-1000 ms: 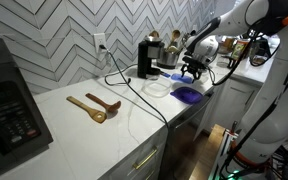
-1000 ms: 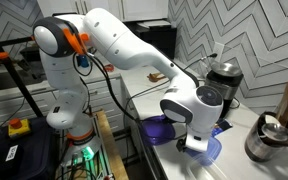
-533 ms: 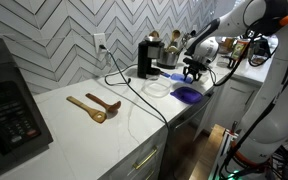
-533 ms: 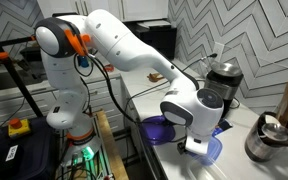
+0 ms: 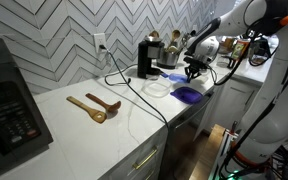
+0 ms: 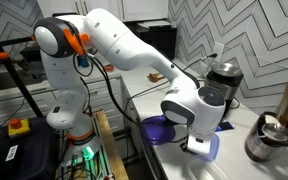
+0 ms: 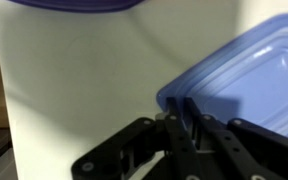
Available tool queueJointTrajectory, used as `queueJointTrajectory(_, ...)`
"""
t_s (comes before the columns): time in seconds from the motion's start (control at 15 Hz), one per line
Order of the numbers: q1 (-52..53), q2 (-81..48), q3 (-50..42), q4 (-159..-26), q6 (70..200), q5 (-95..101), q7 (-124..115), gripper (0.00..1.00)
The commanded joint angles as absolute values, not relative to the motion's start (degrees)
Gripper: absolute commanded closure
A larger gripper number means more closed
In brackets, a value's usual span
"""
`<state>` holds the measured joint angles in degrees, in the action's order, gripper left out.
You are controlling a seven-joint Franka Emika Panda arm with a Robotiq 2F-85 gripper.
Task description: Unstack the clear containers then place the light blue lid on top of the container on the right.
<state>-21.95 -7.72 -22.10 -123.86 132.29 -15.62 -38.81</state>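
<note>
In the wrist view my gripper point(image 7: 184, 104) is shut on the near edge of the light blue lid point(image 7: 246, 62), which lies to the right on the white counter. In both exterior views the gripper point(image 5: 193, 70) point(image 6: 198, 141) hangs low at the counter's end, with the light blue lid point(image 6: 213, 148) at its tip. A darker purple-blue lid point(image 5: 187, 95) point(image 6: 156, 130) point(image 7: 74, 4) lies beside it. The clear containers point(image 5: 157, 88) show only as a faint translucent shape near the coffee machine. I cannot tell whether they are stacked.
A black coffee machine point(image 5: 147, 58) with a trailing cable stands at the back wall. Two wooden spoons point(image 5: 94, 106) lie mid-counter and a dark microwave point(image 5: 9, 105) sits at the near end. A metal utensil holder point(image 6: 269, 138) stands beyond the gripper. The counter's edge point(image 5: 174, 115) runs close by.
The jaws have gone from wide open to shut on the light blue lid's edge. The arm has barely moved.
</note>
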Motion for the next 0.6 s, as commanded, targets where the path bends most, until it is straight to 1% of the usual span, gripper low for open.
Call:
queueJointTrajectory(0.0, -21.69, -7.69, -22.70, -123.90, 130.68, -14.24, -39.71, 1.00)
queueJointTrajectory(0.07, -21.66, -7.50, -22.70, -123.89, 130.37, -14.01, -39.79, 0.98)
queueJointTrajectory(0.53, -21.26, -5.84, -22.72, -123.71, 128.02, -11.17, -40.70, 0.98)
